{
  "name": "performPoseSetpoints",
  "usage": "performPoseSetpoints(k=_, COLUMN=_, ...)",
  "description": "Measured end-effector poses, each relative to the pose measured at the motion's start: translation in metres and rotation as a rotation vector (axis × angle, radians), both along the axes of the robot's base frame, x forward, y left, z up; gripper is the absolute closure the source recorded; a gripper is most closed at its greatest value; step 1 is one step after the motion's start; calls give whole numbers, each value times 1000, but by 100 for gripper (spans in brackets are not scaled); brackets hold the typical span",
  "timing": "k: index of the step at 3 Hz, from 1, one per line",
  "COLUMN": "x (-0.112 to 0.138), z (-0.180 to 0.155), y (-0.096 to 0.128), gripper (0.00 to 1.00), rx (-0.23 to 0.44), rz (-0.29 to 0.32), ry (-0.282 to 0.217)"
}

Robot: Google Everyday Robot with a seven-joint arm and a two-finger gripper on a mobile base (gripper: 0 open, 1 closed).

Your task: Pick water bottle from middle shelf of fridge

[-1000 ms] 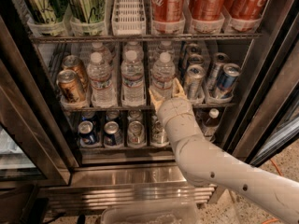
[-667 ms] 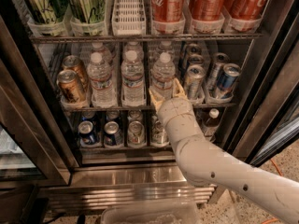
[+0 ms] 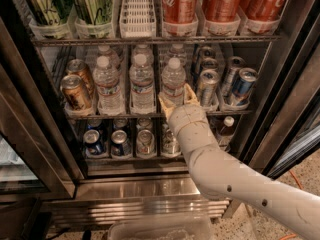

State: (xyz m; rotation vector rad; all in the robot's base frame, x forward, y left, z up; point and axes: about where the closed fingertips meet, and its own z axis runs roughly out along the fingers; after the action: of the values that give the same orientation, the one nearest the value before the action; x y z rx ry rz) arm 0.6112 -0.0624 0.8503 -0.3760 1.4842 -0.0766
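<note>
The fridge (image 3: pixel 31 109) stands open before me. Its middle shelf (image 3: pixel 125 116) holds three rows of clear water bottles with white caps, bronze cans (image 3: pixel 75 91) on the left and silver-blue cans (image 3: pixel 242 84) on the right. My gripper (image 3: pixel 177 98) reaches in at the front right-hand water bottle (image 3: pixel 173 78). Its tan fingers (image 3: pixel 165 103) are closed on either side of that bottle's base. The arm hides the bottle's bottom end. The fingers grip the bottle. The other two rows (image 3: pixel 142 81) stand to the left.
The rack above carries red cola cans (image 3: pixel 220 1), green cans (image 3: pixel 92 1) and an empty white lane tray (image 3: pixel 137 9). The rack below holds short small cans (image 3: pixel 120 141). A shiny steel base (image 3: pixel 135 189) lies under it. The dark door frame (image 3: pixel 285 109) is at the right.
</note>
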Motion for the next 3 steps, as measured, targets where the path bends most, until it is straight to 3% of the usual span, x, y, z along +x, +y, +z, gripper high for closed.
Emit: performPoseSetpoints(k=3, x=-4, z=25, y=3, gripper=100, rx=57, rz=32, ry=-47)
